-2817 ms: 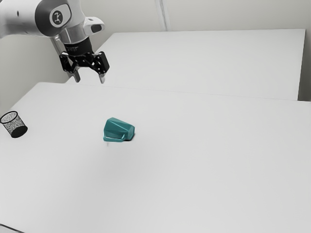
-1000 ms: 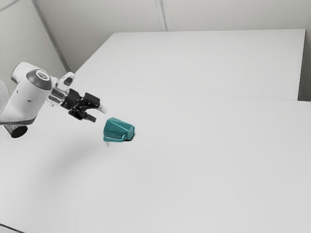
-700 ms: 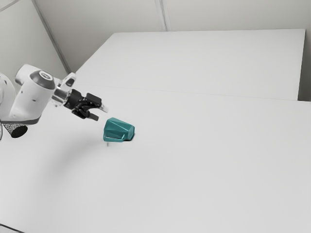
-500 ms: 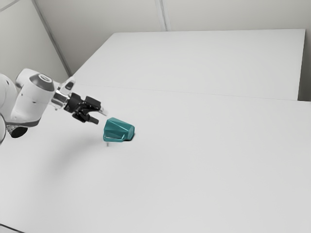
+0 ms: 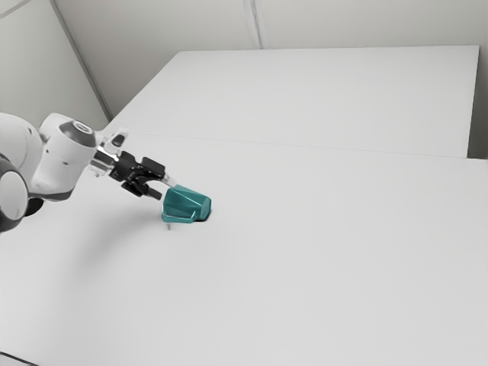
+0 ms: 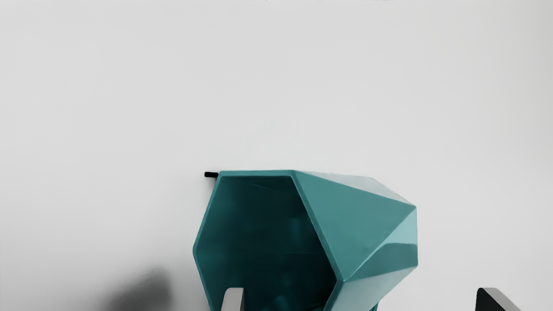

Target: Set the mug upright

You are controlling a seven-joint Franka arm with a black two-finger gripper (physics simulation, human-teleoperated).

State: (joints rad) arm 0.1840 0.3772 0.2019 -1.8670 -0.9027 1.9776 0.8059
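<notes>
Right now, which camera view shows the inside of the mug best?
The wrist view: it looks into the mug past its angular rim, though one finger of the claw overlaps the opening and the picture's edge crops it. The exterior view gives outer wall and handle, the mouth turned toward the claw.

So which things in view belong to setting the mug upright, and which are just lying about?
For the job:
Teal faceted mug, on its side
Gripper, jaws apart

Just lying about:
Small black stub beside the mug
Black object, partly hidden behind the arm
</notes>
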